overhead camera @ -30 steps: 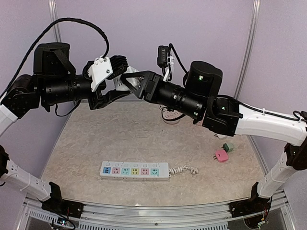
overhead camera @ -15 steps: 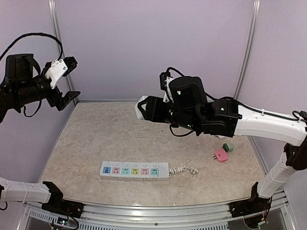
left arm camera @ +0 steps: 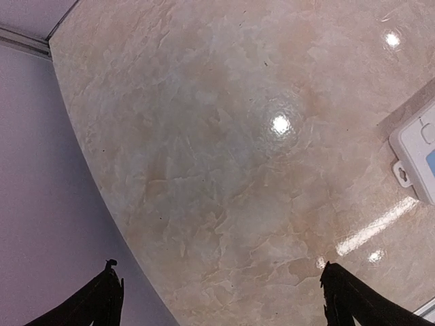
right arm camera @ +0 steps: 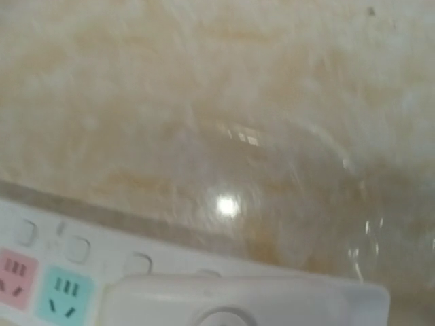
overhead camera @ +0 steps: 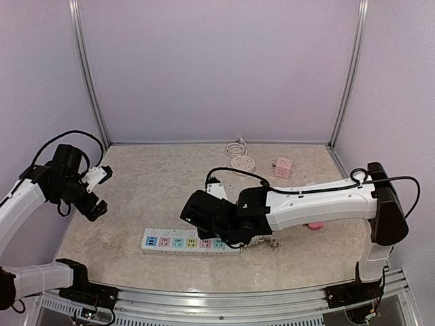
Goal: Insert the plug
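A white power strip (overhead camera: 190,242) with pastel sockets lies near the table's front; its end shows in the left wrist view (left arm camera: 416,155), and its pink and teal sockets in the right wrist view (right arm camera: 41,275). A pink plug (overhead camera: 314,226) peeks out from under the right forearm. My right gripper (overhead camera: 195,213) hangs low just behind the strip's middle. Its fingers are hidden in the blurred right wrist view, where a white block (right arm camera: 245,302) fills the bottom edge. My left gripper (overhead camera: 100,190) (left arm camera: 217,268) is open and empty over bare table at the left.
At the back of the table lie a round white socket (overhead camera: 242,163) with a coiled cord and a pink cube socket (overhead camera: 282,165). The strip's cord (overhead camera: 268,241) curls off its right end. The purple side wall (left arm camera: 47,224) runs close by the left gripper.
Both arms have dropped from high at the back. The left one swung out to the left and opened wide. The right one came down over the power strip.
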Tool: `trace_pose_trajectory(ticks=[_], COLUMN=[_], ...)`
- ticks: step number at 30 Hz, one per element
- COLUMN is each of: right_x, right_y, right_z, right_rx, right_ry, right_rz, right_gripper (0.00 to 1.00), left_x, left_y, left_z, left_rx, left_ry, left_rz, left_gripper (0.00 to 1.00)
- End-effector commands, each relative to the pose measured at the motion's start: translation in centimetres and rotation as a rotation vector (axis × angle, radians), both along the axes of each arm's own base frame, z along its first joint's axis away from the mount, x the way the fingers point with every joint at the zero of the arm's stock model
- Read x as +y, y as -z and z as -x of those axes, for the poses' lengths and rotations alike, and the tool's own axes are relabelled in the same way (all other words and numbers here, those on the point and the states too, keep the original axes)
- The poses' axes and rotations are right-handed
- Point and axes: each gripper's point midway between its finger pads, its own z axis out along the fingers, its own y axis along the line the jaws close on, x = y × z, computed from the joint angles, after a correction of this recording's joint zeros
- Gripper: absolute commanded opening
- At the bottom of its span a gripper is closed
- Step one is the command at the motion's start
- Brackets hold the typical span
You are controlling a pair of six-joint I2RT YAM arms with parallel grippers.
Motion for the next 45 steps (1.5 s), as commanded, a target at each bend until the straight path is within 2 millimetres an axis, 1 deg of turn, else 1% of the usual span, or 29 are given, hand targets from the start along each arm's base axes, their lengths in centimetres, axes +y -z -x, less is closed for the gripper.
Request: trace_pose_trajectory(ticks=[1,5,10,13,15,18,25,30,33,37,40,41,45], right_x=[0.0,-0.6,-1.5,-1.6,-1.5,-1.9,-2.0,-1.3,-1.6,-1.7,-1.4,-1.7,-4.7], right_y=[0.4,2.0,3.0,3.5,4.3,5.2,6.2,6.4,6.8,6.6,7.3,7.7,9.4], right_z=[0.4,1.4,1.7,1.8,1.9,2.0,1.9,1.8,2.1,2.8,2.9,2.7,2.7], right_rx=[0.002,0.025,0.032,0.038,0.05,0.061,0.053,0.054,0.07,0.056,0.048,0.039,0.028], right_ry=[0.082,0.103,0.113,0.114,0.117,0.13,0.128,0.113,0.128,0.133,0.126,0.132,0.175], right_rz=[0.001,0.025,0.041,0.049,0.051,0.063,0.095,0.107,0.119,0.147,0.182,0.205,0.327], right_gripper=[0.0,0.0,0.0,0.0,0.0,0.0,0.0,0.0,0.0,0.0,0.0,0.0,0.0], left_x=[-1.3,-0.8,-0.8,-0.9,-0.9,-0.4,-0.6,-0.8,-0.8,-0.9,-1.0,-1.0,-1.0], left_y=[0.0,1.4,1.8,2.2,2.3,2.3,2.5,2.5,2.4,2.4,2.4,2.4,2.3], left_z=[-1.1,-1.6,-1.9,-1.8,-1.9,-2.1,-2.0,-2.0,-2.0,-1.9,-1.9,-1.9,-1.9], left_rx=[-0.079,-0.082,-0.106,-0.109,-0.122,-0.138,-0.135,-0.134,-0.135,-0.139,-0.14,-0.14,-0.144], left_ry=[-0.028,-0.076,-0.115,-0.14,-0.148,-0.175,-0.165,-0.157,-0.156,-0.152,-0.147,-0.147,-0.148], left_rz=[0.121,0.117,0.147,0.169,0.179,0.167,0.18,0.187,0.19,0.196,0.199,0.199,0.199], left_gripper=[0.99,0.99,0.99,0.99,0.99,0.99,0.99,0.99,0.99,0.99,0.99,0.99,0.99])
